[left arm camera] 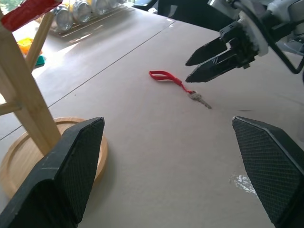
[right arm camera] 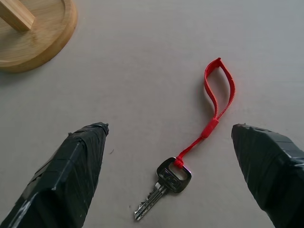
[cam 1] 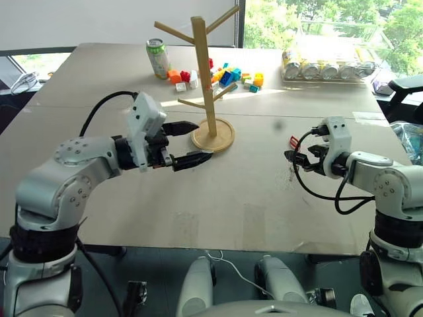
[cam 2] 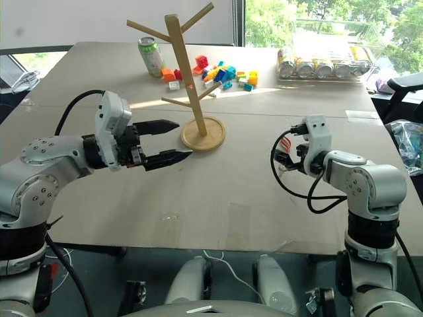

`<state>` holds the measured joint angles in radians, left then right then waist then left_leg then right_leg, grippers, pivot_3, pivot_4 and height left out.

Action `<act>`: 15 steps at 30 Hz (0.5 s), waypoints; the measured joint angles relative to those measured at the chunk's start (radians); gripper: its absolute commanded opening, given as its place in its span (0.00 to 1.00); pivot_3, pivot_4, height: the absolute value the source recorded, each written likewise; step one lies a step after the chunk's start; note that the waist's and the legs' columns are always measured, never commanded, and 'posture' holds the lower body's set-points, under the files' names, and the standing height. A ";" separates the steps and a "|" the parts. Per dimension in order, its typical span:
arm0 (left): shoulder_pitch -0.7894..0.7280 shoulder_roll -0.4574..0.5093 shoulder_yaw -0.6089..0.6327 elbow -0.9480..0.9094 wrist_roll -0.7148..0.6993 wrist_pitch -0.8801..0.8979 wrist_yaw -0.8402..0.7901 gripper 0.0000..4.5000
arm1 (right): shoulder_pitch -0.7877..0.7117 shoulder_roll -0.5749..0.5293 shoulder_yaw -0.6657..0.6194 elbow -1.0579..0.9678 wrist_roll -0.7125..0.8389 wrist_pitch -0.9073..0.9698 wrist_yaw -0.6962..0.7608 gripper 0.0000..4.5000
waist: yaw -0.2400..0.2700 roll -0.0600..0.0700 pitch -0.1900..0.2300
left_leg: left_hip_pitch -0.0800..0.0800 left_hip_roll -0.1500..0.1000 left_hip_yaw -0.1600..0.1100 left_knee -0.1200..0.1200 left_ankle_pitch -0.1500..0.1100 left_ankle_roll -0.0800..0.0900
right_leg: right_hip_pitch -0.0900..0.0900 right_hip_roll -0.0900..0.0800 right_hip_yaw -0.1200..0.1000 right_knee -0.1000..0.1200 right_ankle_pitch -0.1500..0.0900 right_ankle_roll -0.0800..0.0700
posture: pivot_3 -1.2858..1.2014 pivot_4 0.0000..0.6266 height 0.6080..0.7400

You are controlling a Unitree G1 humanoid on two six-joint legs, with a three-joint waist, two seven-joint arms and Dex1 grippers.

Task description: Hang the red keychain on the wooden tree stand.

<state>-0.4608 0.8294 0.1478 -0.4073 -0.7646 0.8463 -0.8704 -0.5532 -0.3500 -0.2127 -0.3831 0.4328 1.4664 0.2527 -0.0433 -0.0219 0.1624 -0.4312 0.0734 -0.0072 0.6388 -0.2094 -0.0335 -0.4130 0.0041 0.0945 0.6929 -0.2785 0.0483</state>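
The red keychain (right arm camera: pixel 219 90) lies flat on the table, a red strap loop with a silvery key (right arm camera: pixel 164 185) at one end. My right gripper (right arm camera: pixel 168 128) hovers open just above it, and the strap and key show between its two fingers. From the left wrist view, the keychain (left arm camera: pixel 167 77) lies just in front of the right gripper's (left arm camera: pixel 188 71) tips. The wooden tree stand (cam 1: pixel 201 63) stands upright mid-table on its round base (cam 1: pixel 225 140). My left gripper (cam 1: pixel 201 140) is open and empty, level, its tips close beside that base.
Behind the stand are a green soda can (cam 1: pixel 157 58) and a scatter of coloured toy bricks (cam 1: pixel 228 74). A row of cans in a clear tray (cam 1: pixel 327 66) sits at the back right. The table's front edge (cam 1: pixel 218 249) lies close to me.
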 measured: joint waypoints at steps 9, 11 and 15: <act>-0.027 -0.013 -0.011 0.008 -0.024 0.020 -0.009 0.99 | 0.005 0.087 0.002 0.002 -0.076 0.013 -0.113 0.99 | -0.001 0.001 0.000 | 0.000 0.000 0.000 0.000 0.000 0.000 | -0.001 0.000 0.000 0.001 0.000 0.000 | 0.52 0.24 0.94; -0.026 -0.016 -0.015 0.008 -0.024 0.020 -0.009 0.99 | 0.013 0.104 0.008 0.006 -0.086 0.007 -0.126 0.99 | -0.001 0.001 0.000 | 0.000 0.000 0.000 0.000 0.000 0.000 | -0.001 0.000 0.000 0.001 0.000 0.000 | 0.52 0.24 0.94; -0.025 -0.017 -0.026 0.006 -0.024 0.022 -0.008 0.99 | 0.020 0.143 0.021 0.048 -0.117 -0.044 -0.154 0.99 | -0.001 0.001 0.000 | 0.000 0.000 0.000 0.000 0.000 0.000 | -0.001 0.000 0.000 0.001 0.000 0.000 | 0.52 0.24 0.94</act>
<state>-0.4855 0.8129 0.1217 -0.4013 -0.7890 0.8678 -0.8782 -0.5334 -0.2071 -0.1921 -0.3347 0.3160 1.4228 0.0986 -0.0443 -0.0214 0.1627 -0.4312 0.0735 -0.0070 0.6388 -0.2094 -0.0335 -0.4138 0.0042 0.0946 0.6935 -0.2787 0.0487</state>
